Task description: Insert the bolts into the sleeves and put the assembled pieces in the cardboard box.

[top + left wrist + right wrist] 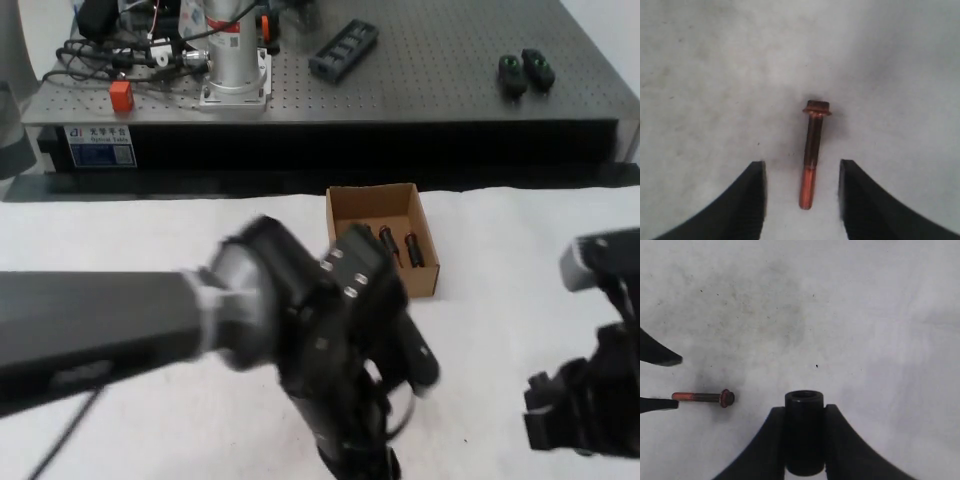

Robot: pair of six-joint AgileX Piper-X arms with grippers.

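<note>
While the left jaws stand open on either side of the bolt's (812, 155) plain tip, a gap shows at each side in the left wrist view. Bolt lies flat on the white surface (700, 75), head pointing away from the jaws. Right jaws closed on the black sleeve (804, 432), gripping its sides, open bore end sticking out past them. Sleeve near the bolt's head end, apart from it. Box (345, 203) sits farther back on the surface, beyond the left arm (120, 320); three assembled pieces (400, 246) lie inside, side by side.
</note>
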